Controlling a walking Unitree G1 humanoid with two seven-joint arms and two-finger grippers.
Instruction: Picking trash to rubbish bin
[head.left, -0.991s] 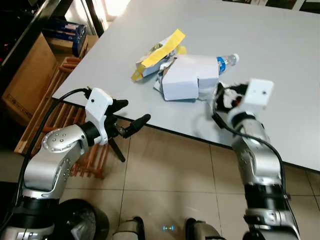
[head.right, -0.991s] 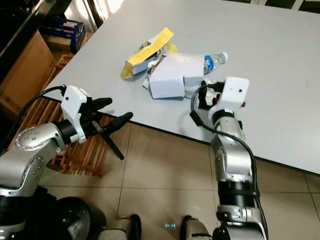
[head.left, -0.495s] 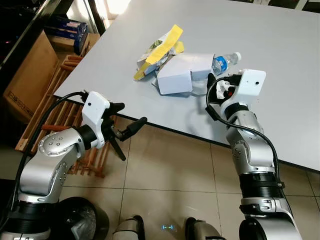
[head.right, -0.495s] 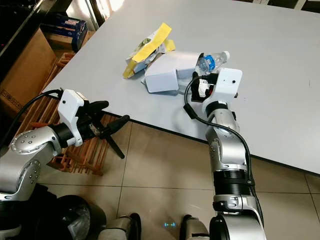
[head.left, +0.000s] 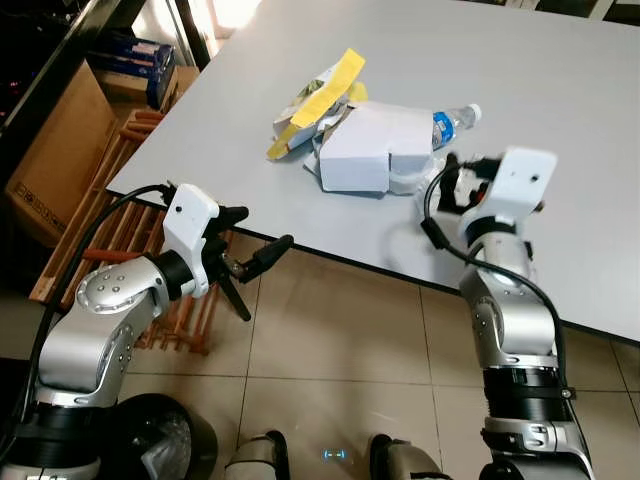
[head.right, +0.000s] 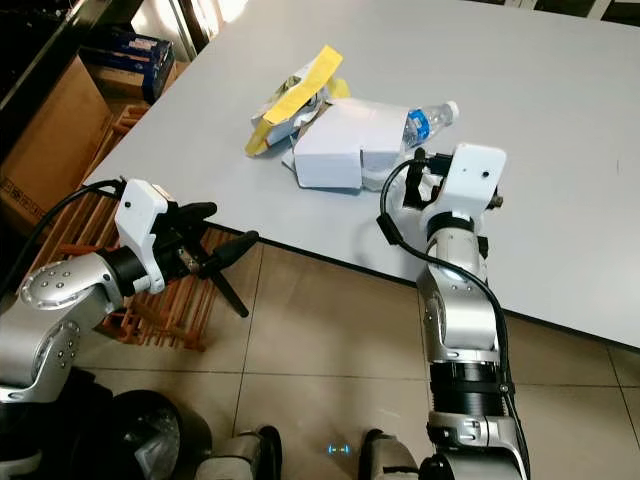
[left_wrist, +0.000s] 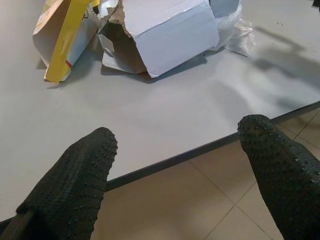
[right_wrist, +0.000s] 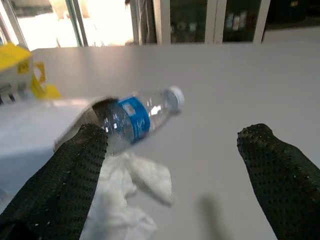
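Silver-armed humanoid with white wrist housings

Both arms are brushed silver with round screwed joints; a black cable loops to each white camera block. The left gripper and right gripper have black fingers with dimpled pads.

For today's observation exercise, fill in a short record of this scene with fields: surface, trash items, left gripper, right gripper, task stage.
surface: grey table, tiled floor below
trash items: white box, yellow-and-white carton, plastic bottle with blue label, crumpled white tissue, all clustered together
left gripper: jaws open, off the table's near edge, above the floor
right gripper: jaws open, over the table, facing the bottle and tissue
task stage: nothing grasped yet
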